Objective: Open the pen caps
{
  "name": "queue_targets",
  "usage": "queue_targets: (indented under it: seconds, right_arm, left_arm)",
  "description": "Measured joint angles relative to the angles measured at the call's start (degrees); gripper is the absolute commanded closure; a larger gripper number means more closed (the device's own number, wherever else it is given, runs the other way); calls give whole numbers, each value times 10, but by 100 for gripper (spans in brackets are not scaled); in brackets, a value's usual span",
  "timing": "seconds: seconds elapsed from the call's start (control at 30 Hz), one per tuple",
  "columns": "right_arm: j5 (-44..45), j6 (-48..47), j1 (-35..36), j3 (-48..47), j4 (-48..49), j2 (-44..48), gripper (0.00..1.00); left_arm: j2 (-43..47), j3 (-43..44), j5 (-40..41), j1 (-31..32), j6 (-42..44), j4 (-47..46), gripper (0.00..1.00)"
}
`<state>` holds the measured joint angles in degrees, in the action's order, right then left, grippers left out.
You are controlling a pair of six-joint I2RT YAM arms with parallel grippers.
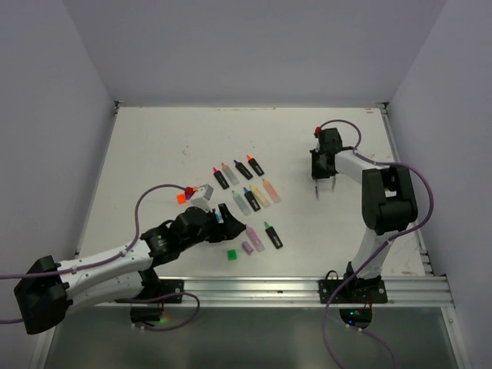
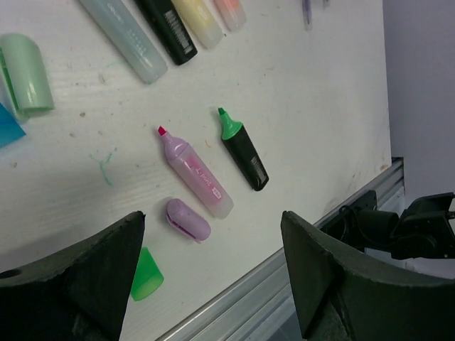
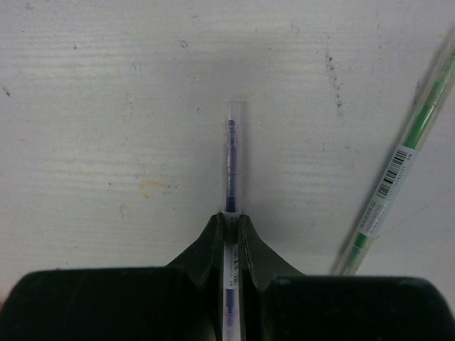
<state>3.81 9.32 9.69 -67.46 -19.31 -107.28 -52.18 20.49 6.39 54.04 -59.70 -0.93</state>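
In the left wrist view a purple pen cap (image 2: 188,219) and a green pen cap (image 2: 146,274) lie loose on the table. They sit beside an uncapped pastel purple highlighter (image 2: 195,172) and a black highlighter with a bare green tip (image 2: 243,150). A mint cap (image 2: 25,71) lies at the upper left. My left gripper (image 2: 213,238) hangs open above the purple cap, holding nothing. My right gripper (image 3: 231,222) is shut on a thin clear pen with blue ink (image 3: 232,156), whose end sticks out past the fingertips. From above, an orange cap (image 1: 182,197) lies left of the highlighter rows.
Several more highlighters (image 1: 246,184) lie in rows mid-table. A second thin pen with green ink (image 3: 394,170) lies slanted to the right of my right gripper (image 1: 324,184). The metal rail (image 1: 307,288) runs along the table's near edge, close under my left gripper (image 1: 229,223).
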Motion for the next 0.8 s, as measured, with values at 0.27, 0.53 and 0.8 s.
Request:
queue_targets:
  seconds: [0.27,0.53,0.8]
  right_arm:
    - [-65,54,16,82,18,97,100]
    - [-230,157,35,176,123,320,100]
    - [-321,255,64,239,228,391,100]
  left_arm:
    - [-28,132,38,0,87,40,23]
    - [-89,183,-97,-58,153,-84,28]
    - [-240,152,-300,-138,124,-296,23]
